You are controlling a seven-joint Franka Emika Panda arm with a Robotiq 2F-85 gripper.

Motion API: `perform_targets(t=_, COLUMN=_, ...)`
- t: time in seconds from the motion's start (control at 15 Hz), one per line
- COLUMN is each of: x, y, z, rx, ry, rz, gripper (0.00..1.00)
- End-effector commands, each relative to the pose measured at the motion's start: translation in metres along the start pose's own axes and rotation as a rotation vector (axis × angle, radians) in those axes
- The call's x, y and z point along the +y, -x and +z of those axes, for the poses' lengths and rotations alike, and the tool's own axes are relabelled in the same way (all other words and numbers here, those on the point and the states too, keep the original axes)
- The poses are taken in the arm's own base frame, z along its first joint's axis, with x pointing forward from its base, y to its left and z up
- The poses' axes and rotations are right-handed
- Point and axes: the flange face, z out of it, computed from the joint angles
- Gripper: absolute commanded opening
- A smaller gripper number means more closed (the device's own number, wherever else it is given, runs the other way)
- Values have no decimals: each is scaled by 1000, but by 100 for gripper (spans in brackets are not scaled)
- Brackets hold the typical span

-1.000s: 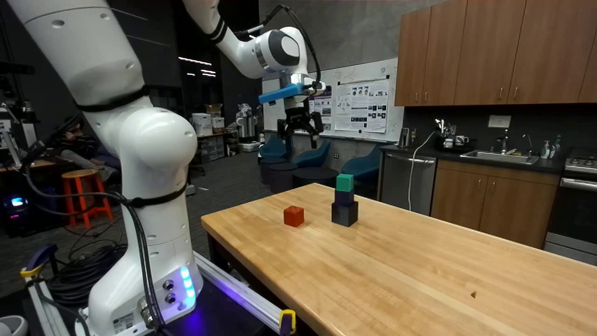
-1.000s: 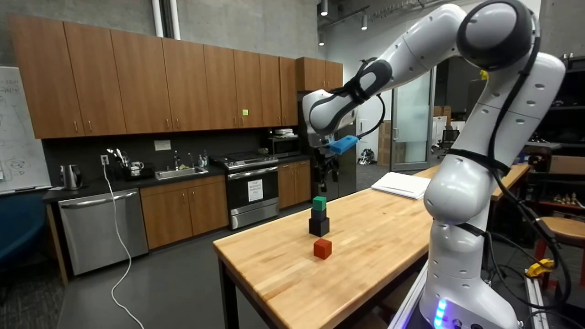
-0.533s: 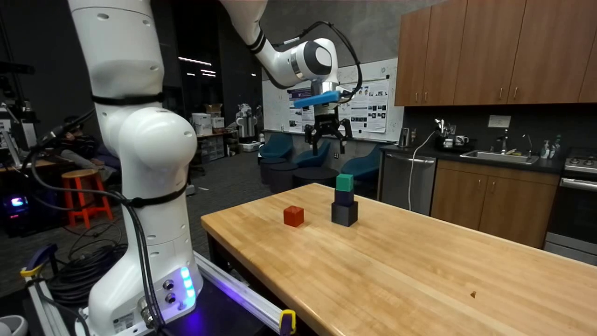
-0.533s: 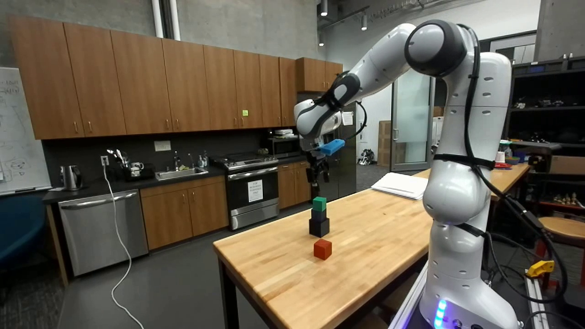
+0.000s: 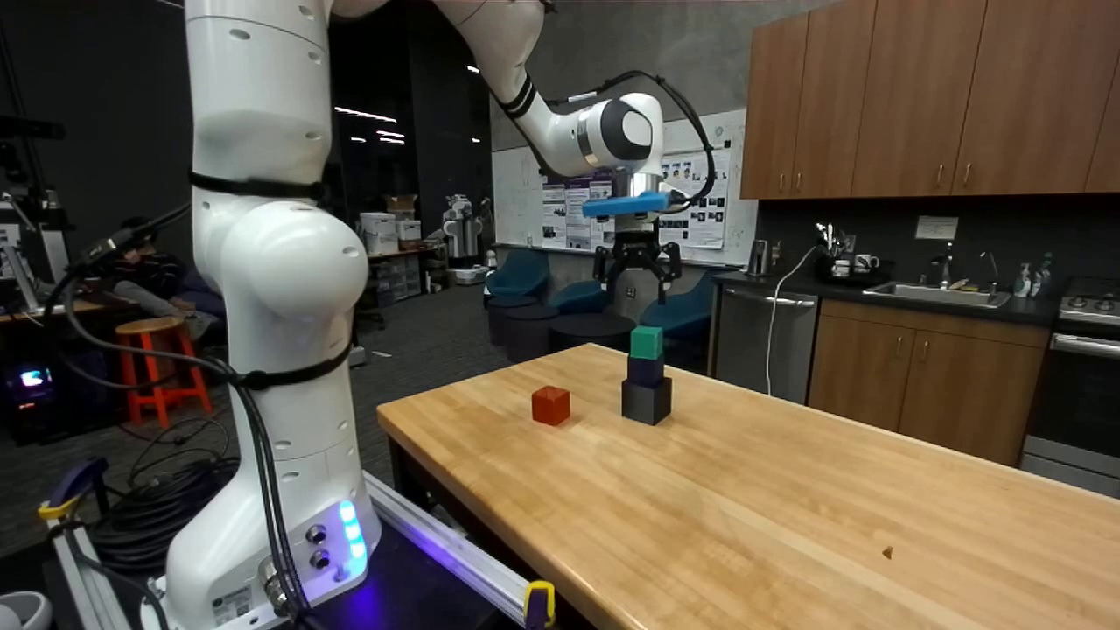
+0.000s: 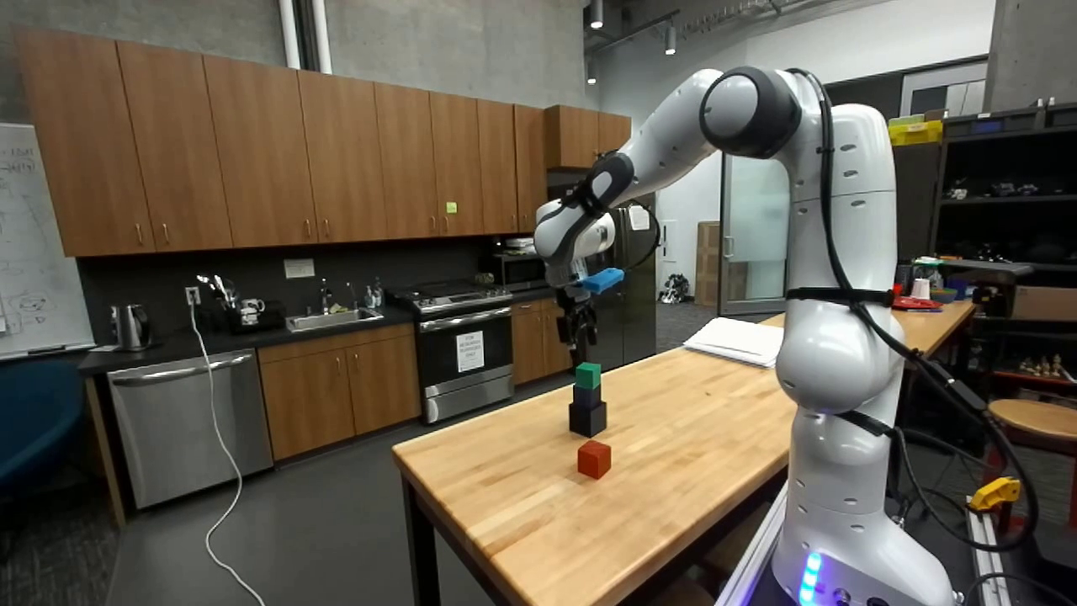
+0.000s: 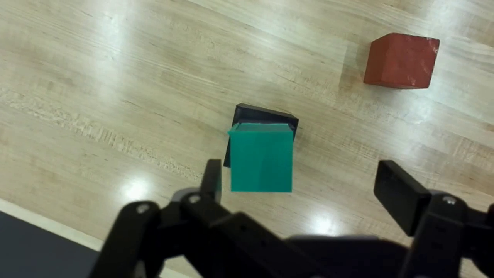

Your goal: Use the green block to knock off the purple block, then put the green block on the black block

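Observation:
The green block is the top of a three-block stack in both exterior views. Under it sits the dark purple block, and at the bottom the larger black block. My gripper is open and empty a little above the stack, pointing down. In the wrist view the green block shows between the spread fingers, nearer the left finger and untouched. It hides most of the dark blocks beneath.
A red cube stands on the wooden table near the stack. The table edge runs close by. A white paper stack lies farther along the table.
My gripper has moved across toward the stack and come down over it, staying open. The blocks have not moved.

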Motion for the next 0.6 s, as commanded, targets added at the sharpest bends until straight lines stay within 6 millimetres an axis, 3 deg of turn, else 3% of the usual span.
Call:
perform_targets(t=0.0, x=11, y=0, z=10, rx=-7, ry=-39, rz=13, gripper=100)
perform_targets(t=0.4, x=22, y=-2, z=33, rx=-49, ry=-67, rz=41, gripper=97)
perform_targets(t=0.47, x=23, y=-3, z=36, rx=-53, ry=-67, rz=43, gripper=75)
perform_targets(t=0.53, x=23, y=-5, z=39, rx=-55, ry=-68, rz=42, gripper=73)
